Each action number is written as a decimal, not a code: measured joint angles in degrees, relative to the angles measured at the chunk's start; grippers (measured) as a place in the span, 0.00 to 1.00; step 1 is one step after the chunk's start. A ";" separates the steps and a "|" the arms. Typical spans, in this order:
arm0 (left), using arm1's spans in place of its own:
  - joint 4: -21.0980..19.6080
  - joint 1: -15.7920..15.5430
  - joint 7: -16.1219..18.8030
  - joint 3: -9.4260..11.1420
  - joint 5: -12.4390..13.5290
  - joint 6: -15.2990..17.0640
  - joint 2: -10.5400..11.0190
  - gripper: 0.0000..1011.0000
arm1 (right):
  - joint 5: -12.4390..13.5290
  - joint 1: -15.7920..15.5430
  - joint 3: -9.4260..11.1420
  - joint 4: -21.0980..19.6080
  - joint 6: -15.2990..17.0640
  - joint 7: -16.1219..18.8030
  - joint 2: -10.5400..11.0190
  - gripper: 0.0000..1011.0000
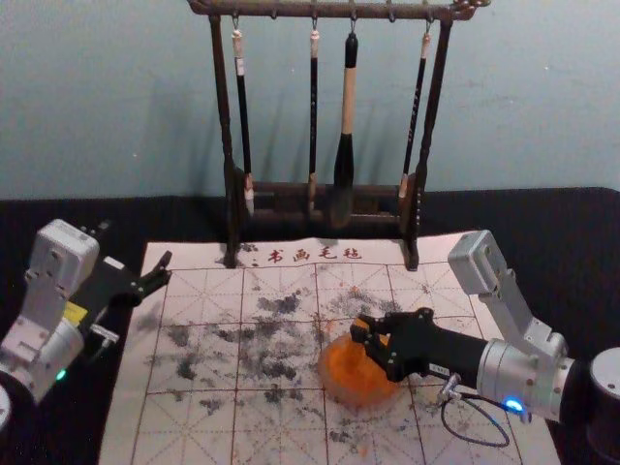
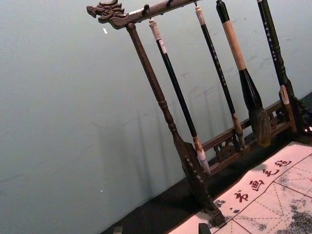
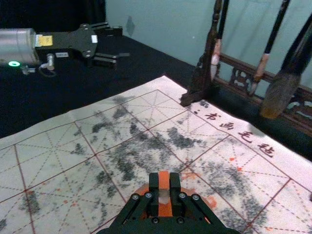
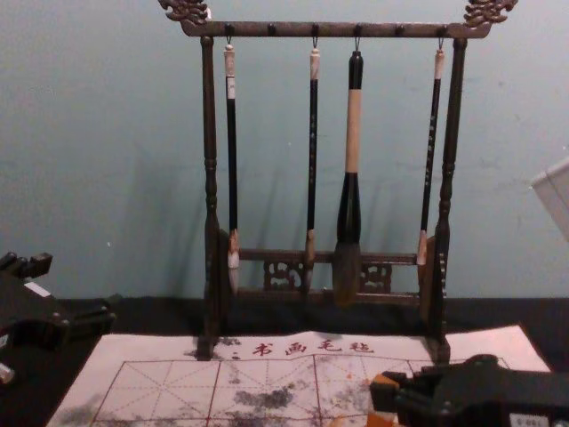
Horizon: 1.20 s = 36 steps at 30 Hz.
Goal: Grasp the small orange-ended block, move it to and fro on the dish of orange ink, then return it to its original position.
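Note:
My right gripper (image 1: pixel 364 335) is over the upper-right part of the dish of orange ink (image 1: pixel 351 376). In the right wrist view, the right gripper (image 3: pixel 164 187) is shut on the small block (image 3: pixel 164 180), whose orange and pale parts show between the fingers. The block (image 4: pixel 383 380) also peeks out beside the dark fingers in the chest view. Whether it touches the ink cannot be told. Parked at the left, my left gripper (image 1: pixel 167 268) stands open and empty beyond the mat's left edge; in its own wrist view the left gripper (image 2: pixel 161 229) has its tips wide apart.
A dark wooden rack (image 1: pixel 320 190) with several hanging brushes stands at the mat's far edge. The felt mat (image 1: pixel 194 426) bears grid lines, black smudges and orange specks. Black cloth (image 1: pixel 542 228) covers the table around it.

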 joint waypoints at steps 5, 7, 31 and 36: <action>0.00 0.00 0.00 0.00 0.00 0.00 0.00 0.99 | -0.07 0.34 0.52 0.28 0.46 -0.71 -0.12 0.09; 0.00 0.00 0.00 0.00 0.00 0.00 0.00 0.99 | -0.09 0.39 0.82 0.35 0.68 -0.97 -0.06 0.09; 0.00 0.00 0.00 0.00 0.00 0.00 0.00 0.99 | 1.58 -3.78 3.28 -4.44 1.92 -1.27 3.25 0.09; 0.00 0.00 0.00 0.00 0.00 0.00 0.00 0.99 | 2.05 -4.51 3.03 -5.39 1.92 -0.68 3.74 0.09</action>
